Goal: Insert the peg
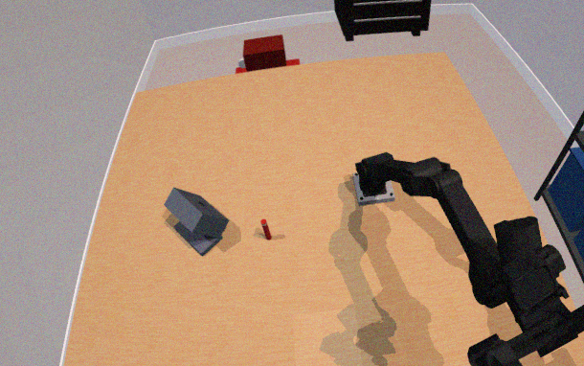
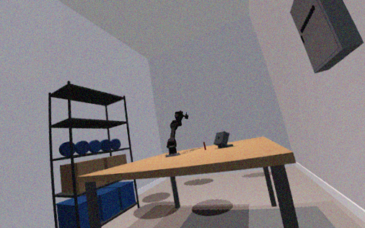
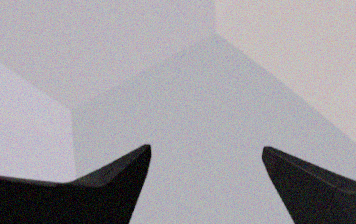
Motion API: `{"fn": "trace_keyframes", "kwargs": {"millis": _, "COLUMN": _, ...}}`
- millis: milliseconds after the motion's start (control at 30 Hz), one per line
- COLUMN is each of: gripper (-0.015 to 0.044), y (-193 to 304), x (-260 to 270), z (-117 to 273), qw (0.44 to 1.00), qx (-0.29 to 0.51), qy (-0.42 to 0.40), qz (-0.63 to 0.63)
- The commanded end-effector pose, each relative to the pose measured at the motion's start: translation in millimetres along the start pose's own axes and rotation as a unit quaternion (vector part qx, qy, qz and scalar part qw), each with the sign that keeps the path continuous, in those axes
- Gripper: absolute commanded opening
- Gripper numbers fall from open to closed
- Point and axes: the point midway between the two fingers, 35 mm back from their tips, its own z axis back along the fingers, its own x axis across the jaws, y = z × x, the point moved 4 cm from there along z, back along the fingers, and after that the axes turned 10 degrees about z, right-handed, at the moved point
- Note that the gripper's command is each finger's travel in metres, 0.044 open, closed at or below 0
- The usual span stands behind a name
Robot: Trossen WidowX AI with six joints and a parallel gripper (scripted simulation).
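A red peg point(image 1: 266, 231) point(image 2: 204, 146) stands upright on the table, between the arm's base and the sloped panel. The dark grey sloped panel point(image 1: 209, 219) point(image 2: 223, 138) stands on a flat foot. Its tilted face shows a small dark hole point(image 1: 201, 203) near the upper edge in the top view. My gripper point(image 3: 206, 151) point(image 2: 186, 115) is open with nothing between its fingers, and is raised high above the table, away from the peg and the panel. The wrist view shows only walls and ceiling, with neither peg nor panel. The peg's cross-section is too small to tell.
The arm's base plate point(image 1: 375, 198) is bolted to the wooden table point(image 1: 287, 125) point(image 2: 199, 159). A black shelf rack point(image 2: 89, 124) stands beyond the table's side. A grey wall cabinet point(image 2: 316, 26) hangs on the right in the exterior view. A red box point(image 1: 264, 53) is beyond the table's far edge.
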Motion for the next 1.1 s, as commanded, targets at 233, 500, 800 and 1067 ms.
{"fn": "trace_keyframes", "kwargs": {"millis": 233, "gripper": 0.044, "y": 3.9, "x": -18.4, "z": -5.1, "qw": 0.998, "qx": 0.028, "qy": 0.011, "qz": 0.048}}
{"fn": "trace_keyframes", "kwargs": {"millis": 500, "gripper": 0.044, "y": 5.3, "x": -41.8, "z": -11.5, "qw": 0.994, "qx": 0.062, "qy": 0.011, "qz": 0.087}}
{"fn": "trace_keyframes", "kwargs": {"millis": 800, "gripper": 0.044, "y": 9.3, "x": -94.8, "z": -17.9, "qw": 0.978, "qx": 0.125, "qy": 0.037, "qz": 0.162}}
{"fn": "trace_keyframes", "kwargs": {"millis": 1067, "gripper": 0.044, "y": 8.2, "x": -154.6, "z": -16.6, "qw": 0.95, "qx": 0.194, "qy": 0.07, "qz": 0.233}}
